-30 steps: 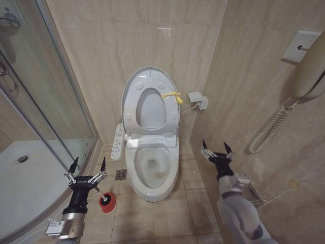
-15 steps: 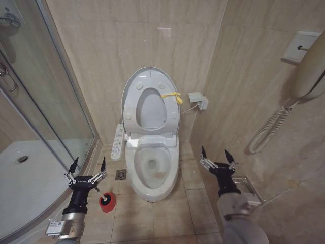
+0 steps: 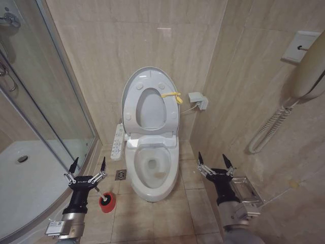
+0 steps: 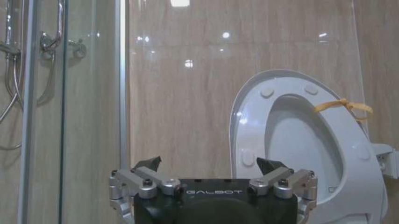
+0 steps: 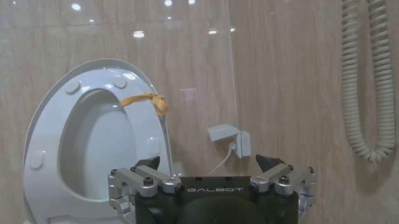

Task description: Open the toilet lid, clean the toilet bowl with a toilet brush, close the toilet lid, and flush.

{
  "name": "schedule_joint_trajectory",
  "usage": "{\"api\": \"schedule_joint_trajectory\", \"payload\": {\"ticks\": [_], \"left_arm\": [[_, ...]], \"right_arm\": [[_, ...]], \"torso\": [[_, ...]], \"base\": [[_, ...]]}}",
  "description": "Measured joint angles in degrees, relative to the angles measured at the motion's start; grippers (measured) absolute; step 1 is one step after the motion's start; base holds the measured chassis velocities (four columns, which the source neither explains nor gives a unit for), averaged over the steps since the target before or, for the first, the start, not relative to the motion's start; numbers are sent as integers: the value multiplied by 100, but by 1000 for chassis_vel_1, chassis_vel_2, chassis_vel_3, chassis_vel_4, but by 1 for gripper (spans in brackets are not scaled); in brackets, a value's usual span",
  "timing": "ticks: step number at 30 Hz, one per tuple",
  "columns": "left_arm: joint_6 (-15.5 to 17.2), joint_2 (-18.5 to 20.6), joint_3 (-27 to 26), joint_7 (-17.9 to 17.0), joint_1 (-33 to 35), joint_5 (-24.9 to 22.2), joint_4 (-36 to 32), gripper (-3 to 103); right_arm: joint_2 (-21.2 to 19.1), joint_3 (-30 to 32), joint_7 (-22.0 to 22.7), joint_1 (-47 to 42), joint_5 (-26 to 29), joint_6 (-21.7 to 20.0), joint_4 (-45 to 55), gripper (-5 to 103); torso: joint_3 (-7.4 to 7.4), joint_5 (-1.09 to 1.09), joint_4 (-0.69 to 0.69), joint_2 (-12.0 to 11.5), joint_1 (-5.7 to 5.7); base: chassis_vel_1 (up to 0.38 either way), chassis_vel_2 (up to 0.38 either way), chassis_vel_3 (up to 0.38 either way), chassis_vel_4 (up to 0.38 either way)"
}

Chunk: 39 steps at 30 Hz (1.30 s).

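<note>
While the toilet lid (image 3: 151,101) stands raised against the wall at 12 o'clock above the toilet bowl (image 3: 152,168), both grippers hang wide open and empty. The left gripper (image 3: 88,169) hovers well away from the toilet brush (image 3: 106,199) at 8 o'clock; a skewed descent could topple its red holder. At 4 o'clock, the right gripper (image 3: 210,161) risks scraping the wall.

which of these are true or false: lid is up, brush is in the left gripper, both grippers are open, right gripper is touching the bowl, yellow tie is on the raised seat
1. The toilet lid is up. True.
2. The toilet brush is in the left gripper. False: it stands on the floor in its red holder, well away from that gripper.
3. Both grippers are open. True: the left gripper and the right gripper both show spread fingers with nothing between them.
4. The right gripper is touching the toilet bowl. False: it hangs apart from it, on its right.
5. The yellow tie is on the raised seat. True.
</note>
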Motion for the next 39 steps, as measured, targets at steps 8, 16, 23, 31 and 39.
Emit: {"api": "schedule_joint_trajectory", "payload": {"ticks": [8, 16, 23, 31, 39], "left_arm": [[0, 0, 0, 0, 0, 0, 0, 100], [0, 0, 0, 0, 0, 0, 0, 100], [0, 0, 0, 0, 0, 0, 0, 100], [0, 0, 0, 0, 0, 0, 0, 100], [0, 0, 0, 0, 0, 0, 0, 100]], "right_arm": [[32, 1, 11, 15, 44, -8, -17, 100], [36, -3, 11, 14, 56, -16, -17, 100], [35, -4, 12, 15, 60, -19, -20, 100], [34, -4, 13, 16, 65, -21, -23, 100], [34, -4, 15, 16, 68, -21, -27, 100]], "torso": [[0, 0, 0, 0, 0], [0, 0, 0, 0, 0], [0, 0, 0, 0, 0], [0, 0, 0, 0, 0], [0, 0, 0, 0, 0]], "base": [[0, 0, 0, 0], [0, 0, 0, 0], [0, 0, 0, 0], [0, 0, 0, 0], [0, 0, 0, 0]]}}
